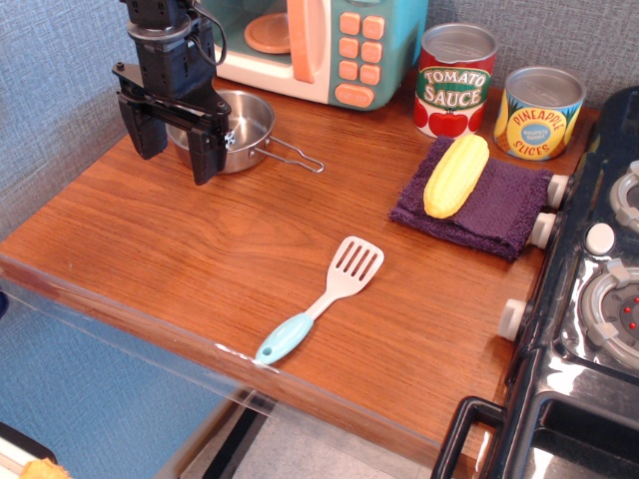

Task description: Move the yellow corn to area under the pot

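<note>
The yellow corn (456,176) is lying on a purple cloth (474,206) on the right side of the table (180,259), well apart from the pot (237,128), which is sitting at the back left. The corn is looking like a toy, so it is probably light and hard, and its bumpy rows are likely giving some grip, but its round shape is probably making it want to roll or slip. The best place to take hold is looking like the middle, squeezing across its short way. The soft cloth under it is maybe giving way a little when pressed. The fingers (172,138) are hanging wide apart and holding nothing, right in front of the pot. A tomato sauce can (454,80) and a pineapple can (538,113) are standing just behind the corn, and stove knobs (544,230) are sticking out beside the cloth, so there is not much room there. A spatula (321,298) is lying in the middle of the table, near the path back to the spot in front of the pot
</note>
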